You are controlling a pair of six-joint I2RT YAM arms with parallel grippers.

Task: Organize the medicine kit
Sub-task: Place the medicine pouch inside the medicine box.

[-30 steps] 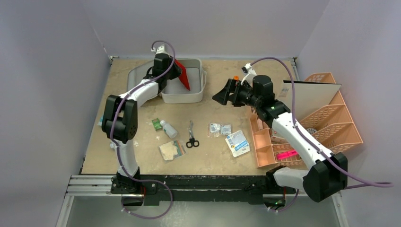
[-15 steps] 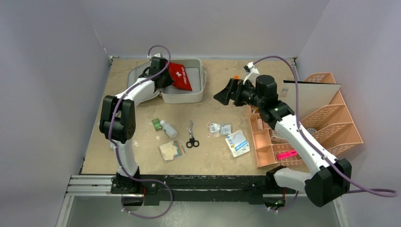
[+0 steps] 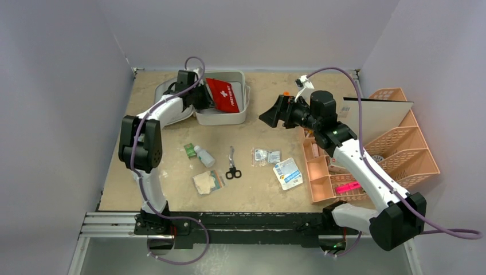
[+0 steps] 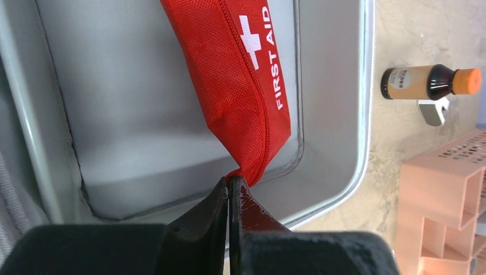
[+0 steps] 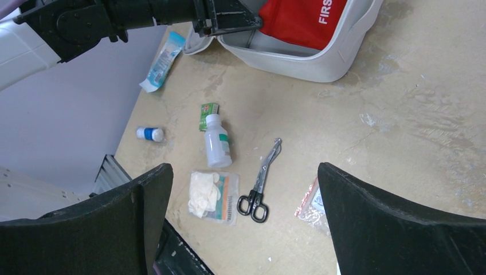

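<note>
The medicine kit [image 3: 220, 120] lies open at the back of the table, its lid flat to the left. A red first aid pouch [image 3: 224, 94] leans inside the case's tray. My left gripper [image 3: 202, 98] is at the tray's left side, shut on the pouch's corner. In the left wrist view the fingertips [image 4: 229, 186] pinch the corner of the red pouch [image 4: 240, 74] above the grey tray floor [image 4: 143, 114]. My right gripper [image 3: 274, 114] hangs open in the air right of the kit, holding nothing. Its wrist view shows the gripper [image 5: 243, 169] over loose items.
Scissors [image 3: 232, 166], a white bottle [image 3: 204, 156], a small green box [image 3: 188, 150], a glove packet [image 3: 207, 182], sachets [image 3: 266, 155] and a flat packet [image 3: 287, 173] lie mid-table. A brown bottle [image 4: 427, 82] lies right of the kit. The peach organizer [image 3: 372, 149] stands at the right. A tube [image 5: 163, 60] lies at the left edge.
The red pouch has gone from standing on edge to leaning flat inside the tray, its printed face up. My left gripper moved lower and slightly toward the front with it. The right arm barely moved.
</note>
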